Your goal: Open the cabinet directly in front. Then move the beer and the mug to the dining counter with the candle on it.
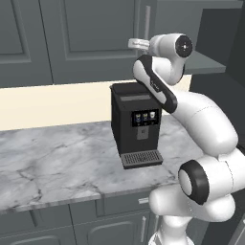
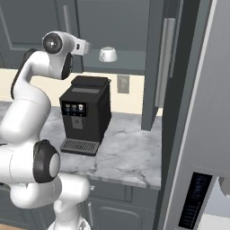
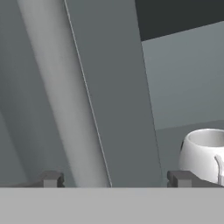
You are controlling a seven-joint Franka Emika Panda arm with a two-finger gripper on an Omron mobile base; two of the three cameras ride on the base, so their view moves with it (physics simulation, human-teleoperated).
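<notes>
- The arm is up high at the cabinet (image 2: 112,27), hand level with the shelf, because everything it wants sits above the worktop.
- In the hand view the fingertips (image 3: 51,178) stand spread wide, and the long silver bar handle (image 3: 65,109) runs between them, nearer the left tip. Nothing is pinched yet; the jaws straddle the bar without touching it.
- That straddle makes sense: the handle is the only purchase on a flat door, so my read is the hand is lined up to close on it and pull.
- The right door already stands ajar, showing the grey shelf inside.
- The mug (image 2: 108,54) sits on that shelf, just right of the gripper (image 2: 85,46); in the hand view it is just beyond the right fingertip, white with its handle facing the camera.
- The beer I cannot make out anywhere on the shelf.
- The black coffee machine (image 1: 135,123) sits on the marble worktop (image 1: 52,158) directly below the hand, so a low swing risks clipping it.
- Judging by this, the task is still at the door-opening step.
</notes>
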